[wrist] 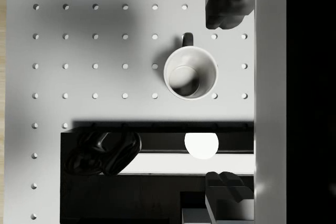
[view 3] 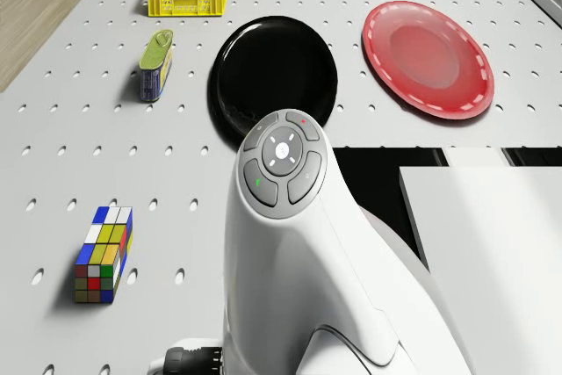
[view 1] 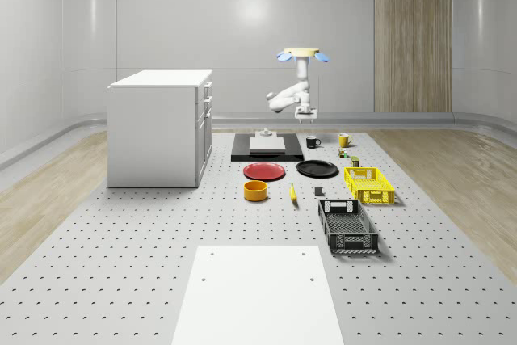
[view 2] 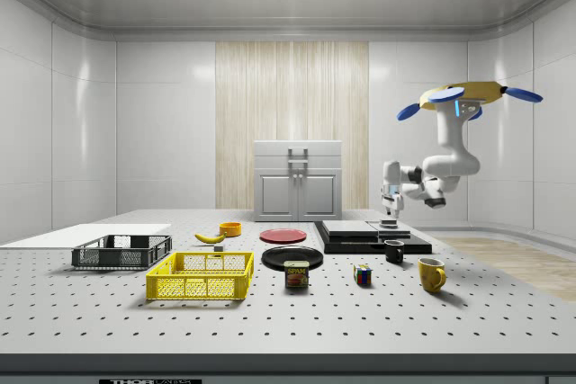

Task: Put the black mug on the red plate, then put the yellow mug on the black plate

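- Drone [view 1: 304,54] hovered above the far end of the desk [view 1: 161,240], over the black mug [view 1: 313,142] and the black slab beside it; arm bent down and forward.
- Hand [view 2: 391,215] hung above the black mug [view 2: 394,251], apart from it, pointing straight down.
- In the wrist view the mug [wrist: 190,72] sat upright between the two fingertips [wrist: 227,4], which were spread wide with clear room either side. White inside, handle toward one fingertip.
- Black mug stood on the desk just beside the slab edge, not yet on the red plate [view 1: 264,171]. Red plate lay nearer the camera in the whole-scene view, beside the black plate [view 1: 317,169].
- Yellow mug [view 1: 343,140] stood on the desk near the black mug, untouched.
- Judgement: the mug looked rigid, light and glazed, so likely slippery. Best hold would be a pinch across one wall at the rim, one finger inside and one outside, away from the handle.
- Risk: the slab edge was close; a finger could clip it on descent, or tip the mug.
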